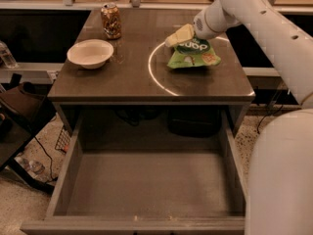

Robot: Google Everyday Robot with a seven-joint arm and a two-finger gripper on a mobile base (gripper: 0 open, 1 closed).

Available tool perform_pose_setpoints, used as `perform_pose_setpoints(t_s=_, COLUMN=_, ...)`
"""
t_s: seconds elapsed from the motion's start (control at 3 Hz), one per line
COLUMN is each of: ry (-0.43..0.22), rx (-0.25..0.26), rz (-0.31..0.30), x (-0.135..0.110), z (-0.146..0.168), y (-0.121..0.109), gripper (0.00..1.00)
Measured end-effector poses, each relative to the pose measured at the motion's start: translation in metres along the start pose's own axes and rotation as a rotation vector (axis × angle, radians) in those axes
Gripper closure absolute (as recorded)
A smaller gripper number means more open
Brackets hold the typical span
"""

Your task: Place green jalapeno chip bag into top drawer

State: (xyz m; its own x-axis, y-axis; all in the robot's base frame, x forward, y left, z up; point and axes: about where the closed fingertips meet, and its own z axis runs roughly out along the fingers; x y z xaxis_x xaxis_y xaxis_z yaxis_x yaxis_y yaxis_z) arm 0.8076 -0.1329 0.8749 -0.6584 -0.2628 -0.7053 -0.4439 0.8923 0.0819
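The green jalapeno chip bag [194, 54] lies on the right half of the tabletop, light green with a dark oval logo. My gripper [179, 35] is at the bag's upper left edge, touching or just above it, and the white arm reaches in from the upper right. The top drawer [146, 180] is pulled fully open below the table's front edge. Its flat grey-brown bottom is empty at the front, with a black case and cables at the back.
A white bowl [90, 53] sits on the left of the tabletop [122, 82]. A brown drink can [111, 21] stands behind it. A bright ring of light marks the table left of the bag. My white body fills the lower right. Cables and dark objects lie on the floor at left.
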Motion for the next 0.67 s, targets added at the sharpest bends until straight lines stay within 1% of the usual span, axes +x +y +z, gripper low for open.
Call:
perform_pose_setpoints(t_s=0.33, ry=0.066, rx=-0.051, rz=0.033, x=0.019, z=0.019, y=0.013, gripper=0.00)
perform_pose_setpoints(t_s=0.67, ry=0.105, rx=-0.073, rz=0.058, x=0.039, z=0.030, y=0.019, gripper=0.18)
